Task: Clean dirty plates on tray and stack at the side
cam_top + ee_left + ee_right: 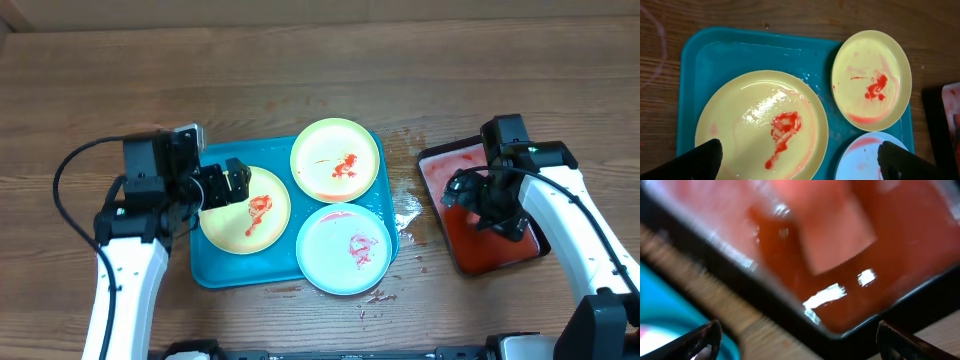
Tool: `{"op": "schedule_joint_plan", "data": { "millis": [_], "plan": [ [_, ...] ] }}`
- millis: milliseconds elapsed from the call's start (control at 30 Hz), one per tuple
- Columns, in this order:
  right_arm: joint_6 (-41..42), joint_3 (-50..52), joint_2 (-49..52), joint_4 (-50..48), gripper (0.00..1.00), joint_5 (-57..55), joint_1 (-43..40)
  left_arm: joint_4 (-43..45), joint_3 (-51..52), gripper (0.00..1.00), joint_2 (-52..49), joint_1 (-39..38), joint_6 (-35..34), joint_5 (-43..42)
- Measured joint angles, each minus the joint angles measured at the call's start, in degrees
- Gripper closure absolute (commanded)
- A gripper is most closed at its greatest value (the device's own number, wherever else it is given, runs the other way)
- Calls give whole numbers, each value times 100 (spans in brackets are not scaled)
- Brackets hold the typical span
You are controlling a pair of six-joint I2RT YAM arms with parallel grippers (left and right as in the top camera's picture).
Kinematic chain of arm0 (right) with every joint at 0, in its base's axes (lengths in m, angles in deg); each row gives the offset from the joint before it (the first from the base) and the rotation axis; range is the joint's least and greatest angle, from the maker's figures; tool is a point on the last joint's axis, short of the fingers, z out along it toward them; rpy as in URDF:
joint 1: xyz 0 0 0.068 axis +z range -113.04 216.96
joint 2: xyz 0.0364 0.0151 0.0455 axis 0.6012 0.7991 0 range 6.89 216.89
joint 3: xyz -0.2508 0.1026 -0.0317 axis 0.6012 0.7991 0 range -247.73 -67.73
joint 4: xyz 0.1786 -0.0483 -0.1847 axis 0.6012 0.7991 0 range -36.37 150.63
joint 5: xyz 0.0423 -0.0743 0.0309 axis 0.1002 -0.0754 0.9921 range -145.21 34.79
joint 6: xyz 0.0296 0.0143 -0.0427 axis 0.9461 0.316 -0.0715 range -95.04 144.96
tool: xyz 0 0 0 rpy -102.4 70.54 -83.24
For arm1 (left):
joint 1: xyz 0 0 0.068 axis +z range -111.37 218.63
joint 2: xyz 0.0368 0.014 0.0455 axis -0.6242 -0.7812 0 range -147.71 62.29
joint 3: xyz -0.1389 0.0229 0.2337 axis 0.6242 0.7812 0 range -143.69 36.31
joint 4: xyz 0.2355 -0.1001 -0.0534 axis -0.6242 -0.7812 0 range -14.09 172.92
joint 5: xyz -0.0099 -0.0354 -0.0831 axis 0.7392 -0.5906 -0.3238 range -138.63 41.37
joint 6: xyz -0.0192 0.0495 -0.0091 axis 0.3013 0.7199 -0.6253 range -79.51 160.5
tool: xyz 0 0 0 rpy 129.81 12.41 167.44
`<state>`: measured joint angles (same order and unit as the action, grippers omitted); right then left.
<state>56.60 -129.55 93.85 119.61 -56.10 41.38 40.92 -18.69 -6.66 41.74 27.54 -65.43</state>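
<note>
Three round, sauce-smeared plastic plates (335,160) are being carried on the turquoise tray (215,272), mid-worktop (320,60).
The left fingers (700,161) and right fingers (695,341) are being held wide open, empty; wet sheen on the 9 o'clock plate (740,110) is being shown only by the left wrist view.

Your left gripper (226,184) reaches toward the right with its jaws spread wide. Your right gripper (487,208), on the right side, points down, jaws equally wide.
</note>
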Motion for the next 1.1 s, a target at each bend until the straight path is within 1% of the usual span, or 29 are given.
{"op": "schedule_joint_plan", "data": {
  "millis": [100,200,267,367,433,533,600,633,700,767,833,933,1100],
  "plan": [
    [-105,0,0,-450,0,-422,0,7,-2,0,-164,0,0,-13],
    [-389,0,0,-1005,1,-466,0,42,-2,0,-247,0,0,-13],
    [-586,0,0,-1248,11,-466,0,44,-2,0,-260,0,0,-15],
    [-713,0,46,-1322,12,-483,-7,44,-2,0,-260,0,0,-15],
    [-765,-2,184,-1224,22,-496,-20,42,-2,0,-260,0,0,-15],
    [-769,-2,560,-1102,25,-514,-33,44,-2,0,-260,0,0,-15],
    [-793,-2,815,-1108,35,-514,-31,61,-2,0,-260,0,0,-13],
    [-804,-2,907,-1115,38,-511,-31,83,-2,0,-260,0,0,-13],
    [-802,-2,1086,-1147,41,-516,-31,125,-2,0,-260,0,0,-15],
    [-787,-2,1281,-1185,48,-516,-31,131,-4,0,-260,0,0,-13],
    [-798,-2,1377,-1209,51,-533,-31,133,-2,0,-260,0,0,-15],
    [-796,-2,1497,-1274,67,-579,-31,144,-4,0,-260,0,0,-13],
    [-800,-2,1513,-1357,86,-601,-33,155,-4,1,-260,0,0,-13]
  ]
}}
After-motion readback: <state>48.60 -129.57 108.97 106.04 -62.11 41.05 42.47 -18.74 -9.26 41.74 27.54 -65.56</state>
